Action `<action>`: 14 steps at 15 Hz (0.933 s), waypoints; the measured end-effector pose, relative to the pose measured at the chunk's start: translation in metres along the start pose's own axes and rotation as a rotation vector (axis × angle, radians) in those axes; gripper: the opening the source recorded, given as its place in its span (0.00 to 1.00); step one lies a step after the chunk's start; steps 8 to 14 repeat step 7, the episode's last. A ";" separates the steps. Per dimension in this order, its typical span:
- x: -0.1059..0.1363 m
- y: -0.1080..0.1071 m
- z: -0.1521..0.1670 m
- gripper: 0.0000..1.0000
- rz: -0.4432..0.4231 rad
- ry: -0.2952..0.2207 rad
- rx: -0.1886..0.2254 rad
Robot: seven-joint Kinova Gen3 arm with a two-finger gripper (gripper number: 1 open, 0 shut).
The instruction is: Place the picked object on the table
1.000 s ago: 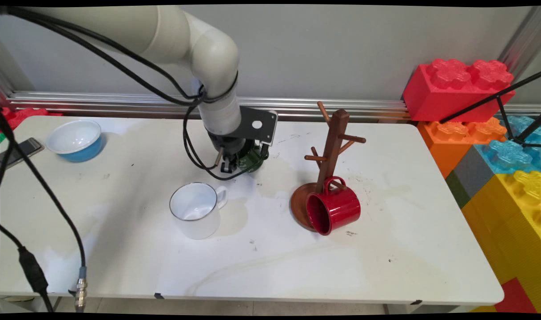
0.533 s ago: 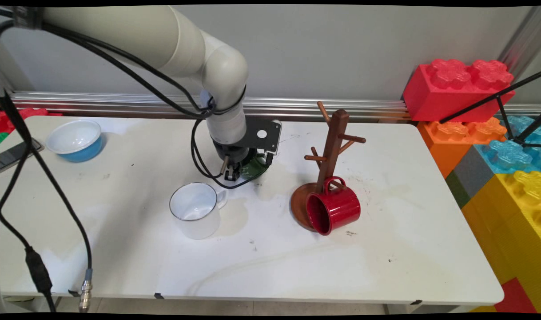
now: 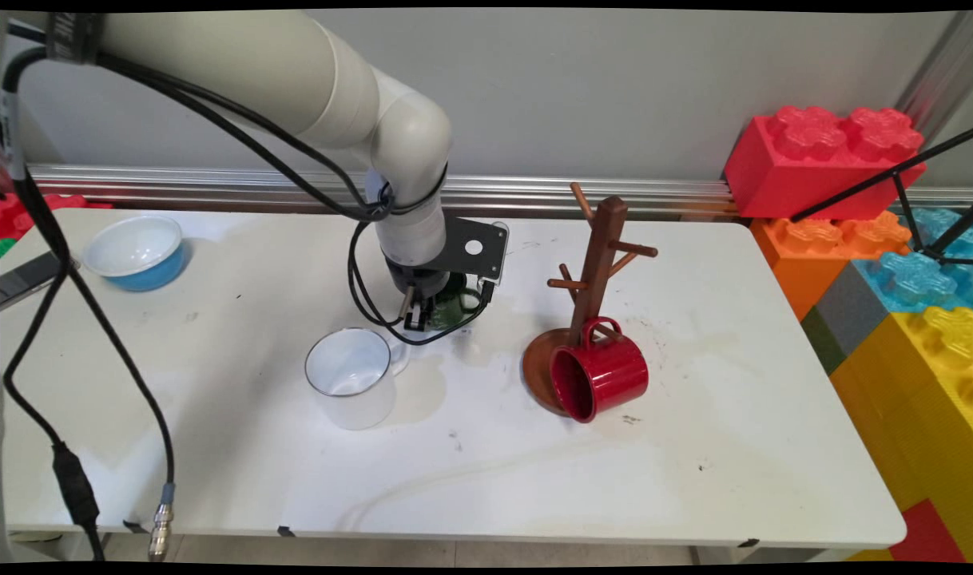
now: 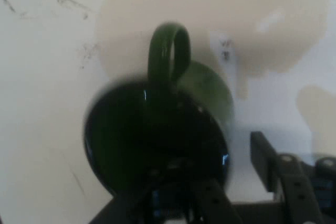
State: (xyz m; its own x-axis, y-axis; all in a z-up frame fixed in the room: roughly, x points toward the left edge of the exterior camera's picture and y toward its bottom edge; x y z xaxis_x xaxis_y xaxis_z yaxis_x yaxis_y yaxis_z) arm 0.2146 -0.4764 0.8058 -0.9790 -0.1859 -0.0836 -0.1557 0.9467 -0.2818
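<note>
Gripper (image 3: 421,319) low over the white table (image 3: 534,487), at the middle of its far half, pointing down. Right against a green mug (image 3: 457,307), which in the main view shows only as a dark green patch behind the black linkage and looped cables (image 3: 375,307).

Hand view: green mug (image 4: 207,90) fills the centre, dark mouth turned toward the camera, handle toward the top of the picture, stained tabletop behind. Mug overlaps the gripper's linkage at the bottom edge. Grip state: open, not clamped on the mug. The mug rests on the table.

Around it:
- White mug (image 3: 351,383), upright, just in front of the gripper and slightly left, handle toward the gripper; apart from it.
- Wooden mug tree (image 3: 597,263) to the right, well apart, pegs bare but for a lower one holding the red mug.
- Red mug (image 3: 602,379), hanging by its handle from a lower peg of the tree, mouth toward the near left.
- Blue bowl (image 3: 135,254) at the far left, well apart; a phone (image 3: 27,275) beside it at the table's edge.
- Large toy bricks (image 3: 822,152) stacked off the table's right end.
</note>
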 end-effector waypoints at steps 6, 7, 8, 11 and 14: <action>0.003 0.002 0.003 1.00 -0.007 0.004 -0.004; 0.003 0.002 0.004 1.00 -0.007 0.006 -0.004; 0.003 0.002 0.004 1.00 -0.007 0.006 -0.004; 0.003 0.002 0.004 1.00 -0.007 0.006 -0.004; 0.003 0.002 0.004 1.00 -0.007 0.006 -0.004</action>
